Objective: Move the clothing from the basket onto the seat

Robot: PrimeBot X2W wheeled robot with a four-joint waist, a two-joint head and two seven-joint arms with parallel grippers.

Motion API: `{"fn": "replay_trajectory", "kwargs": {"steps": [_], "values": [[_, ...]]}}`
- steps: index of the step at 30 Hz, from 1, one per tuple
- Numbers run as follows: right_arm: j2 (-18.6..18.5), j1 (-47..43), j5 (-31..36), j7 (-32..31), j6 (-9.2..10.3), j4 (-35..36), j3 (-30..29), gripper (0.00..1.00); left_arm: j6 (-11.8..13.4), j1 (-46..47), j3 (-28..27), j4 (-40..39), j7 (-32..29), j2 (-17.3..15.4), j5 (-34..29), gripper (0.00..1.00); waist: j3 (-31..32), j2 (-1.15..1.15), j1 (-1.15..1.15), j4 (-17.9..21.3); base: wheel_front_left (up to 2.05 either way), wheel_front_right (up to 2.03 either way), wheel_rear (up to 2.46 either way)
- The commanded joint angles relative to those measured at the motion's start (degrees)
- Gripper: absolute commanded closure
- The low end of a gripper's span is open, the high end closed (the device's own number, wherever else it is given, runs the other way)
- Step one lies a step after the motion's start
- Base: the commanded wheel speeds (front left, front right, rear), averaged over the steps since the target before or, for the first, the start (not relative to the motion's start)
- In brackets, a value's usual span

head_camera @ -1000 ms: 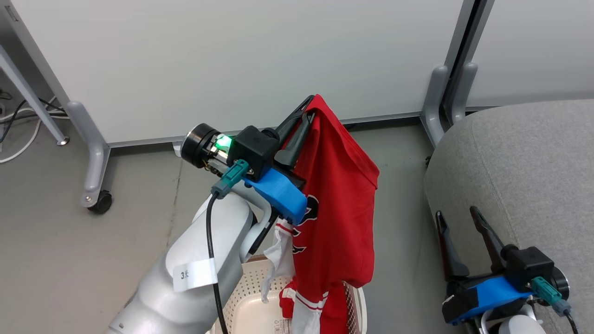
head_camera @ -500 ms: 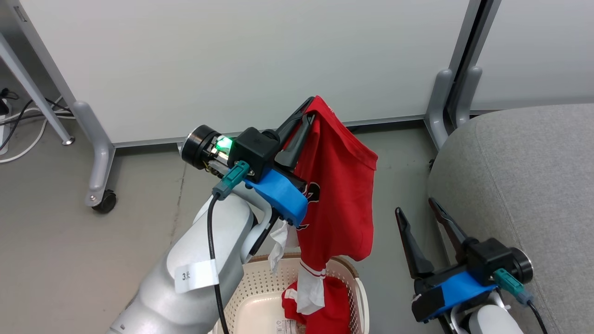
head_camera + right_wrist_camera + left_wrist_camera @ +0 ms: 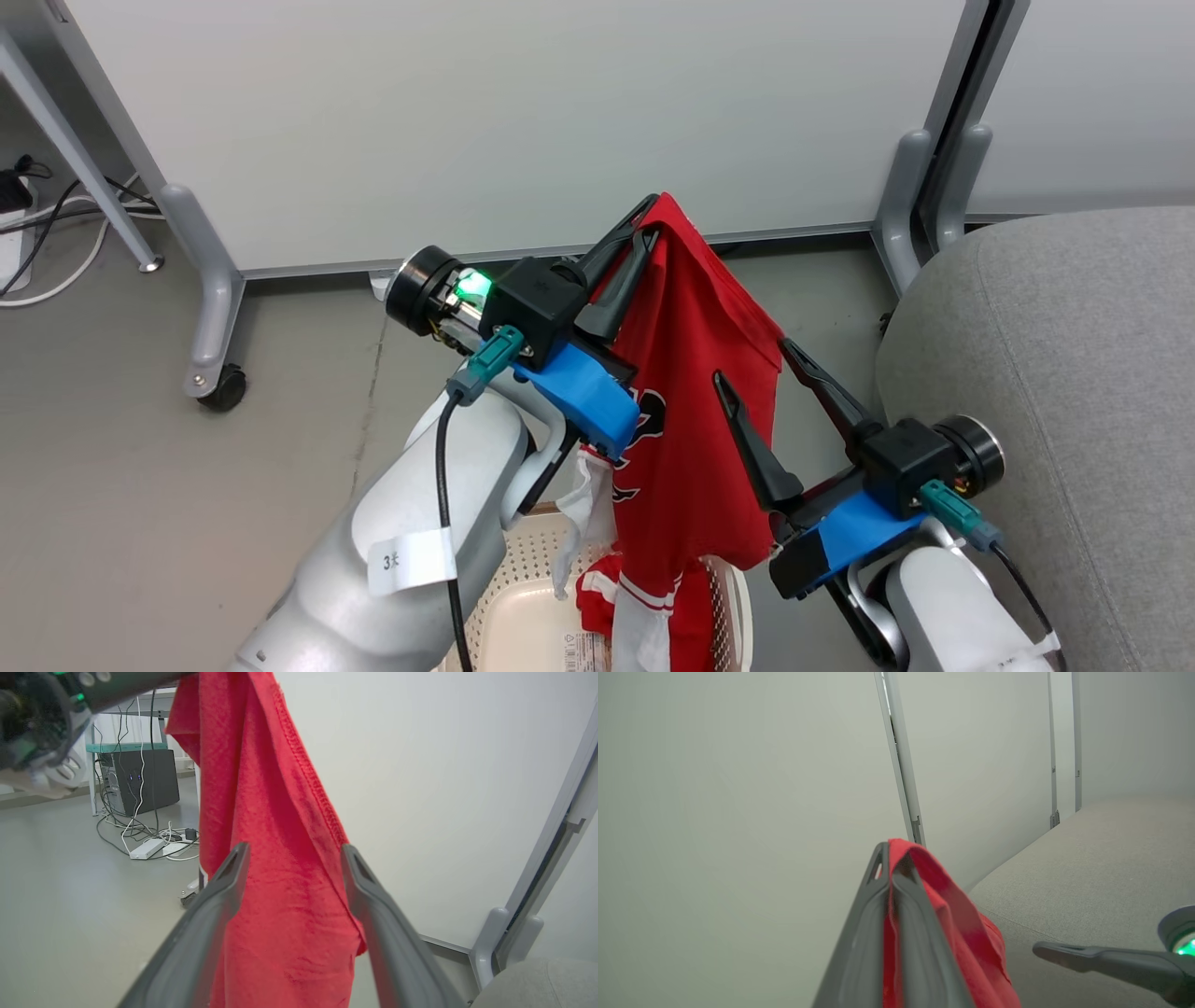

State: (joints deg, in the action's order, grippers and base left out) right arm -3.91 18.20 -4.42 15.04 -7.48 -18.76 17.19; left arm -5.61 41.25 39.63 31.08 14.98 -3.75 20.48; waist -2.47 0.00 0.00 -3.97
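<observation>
**Head view.** The left gripper (image 3: 646, 217) was clamped tight on the top fold of the red garment (image 3: 695, 420). The garment hung straight down with its long axis vertical, and its lower end reached the mouth of the basket (image 3: 523, 569). A second red garment (image 3: 597, 597) with white trim lay inside the basket. The right gripper (image 3: 752, 362) stood with its jaws wide at the hanging cloth's right edge, one finger in front of the fabric and one past it, gripping nothing. The seat (image 3: 1055, 327) lay to the robot's right, just beyond the right arm, which was the nearer arm to it.

**Left wrist view.** The fingers of the left gripper (image 3: 889, 854) were pressed together with red garment (image 3: 957, 905) pinched between them. The seat (image 3: 1101, 858) spread to the right of the fingertips.

**Right wrist view.** The right gripper (image 3: 294, 849) was spread to either side of the red garment (image 3: 261, 788), with the cloth running lengthwise between the open fingers. A corner of the seat (image 3: 537, 984) showed at the lower right.

**Assessment.** The coming move appeared to turn on a handover, with the right gripper needing to close on the hanging cloth before the left one let go.
</observation>
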Motion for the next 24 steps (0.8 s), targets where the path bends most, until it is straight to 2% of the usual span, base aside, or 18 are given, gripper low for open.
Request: {"fn": "replay_trajectory", "kwargs": {"steps": [1, 10, 19, 20, 21, 22, 24], "values": [[-0.2, 1.2, 0.1, 0.2, -0.03, -0.6, 0.4, 0.00, -0.1, 0.7, 0.2, -0.4, 0.3, 0.1, -0.2, 1.00, -0.1, 0.00, 0.00, -0.3, 0.00, 0.00, 0.00], [-0.6, 6.7, 1.0, 0.2, -0.03, -9.1, 3.3, 0.00, -0.3, 1.3, 2.5, -1.6, 0.3, 0.7, 0.3, 1.00, -0.6, 0.00, 0.00, -1.9, 0.00, 0.00, 0.00], [0.4, 10.9, 1.1, 0.2, -0.02, -14.6, 2.9, 0.00, 0.1, 2.3, 4.9, -3.6, 0.3, 0.9, 1.4, 1.00, -1.5, 0.00, 0.00, -3.0, 0.00, 0.00, 0.00], [0.5, 11.2, 0.8, 0.2, -0.02, -15.1, 2.9, 0.55, 0.2, 2.4, 5.1, -3.8, 0.3, 0.9, 1.7, 1.00, -1.5, 0.00, 0.00, -3.1, 0.00, 0.00, 0.00], [0.6, 11.5, 0.7, 0.2, -0.02, -15.4, 2.8, 0.80, 0.4, 2.5, 5.4, -3.9, 0.3, 0.9, 1.8, 1.00, -1.5, 0.00, 0.00, -3.1, 0.00, 0.00, 0.00], [0.7, 11.7, 0.6, 0.2, -0.02, -15.7, 2.8, 1.00, 0.5, 2.5, 5.7, -4.0, 0.3, 0.9, 2.1, 1.00, -1.5, 0.00, 0.00, -3.1, 0.00, 0.00, 0.00], [0.8, 12.1, 0.6, 0.2, -0.02, -16.2, 2.9, 1.00, 0.7, 2.7, 6.2, -4.2, 0.3, 0.9, 2.3, 1.00, -1.6, 0.00, 0.00, -3.2, 0.00, 0.00, 0.00]]}}
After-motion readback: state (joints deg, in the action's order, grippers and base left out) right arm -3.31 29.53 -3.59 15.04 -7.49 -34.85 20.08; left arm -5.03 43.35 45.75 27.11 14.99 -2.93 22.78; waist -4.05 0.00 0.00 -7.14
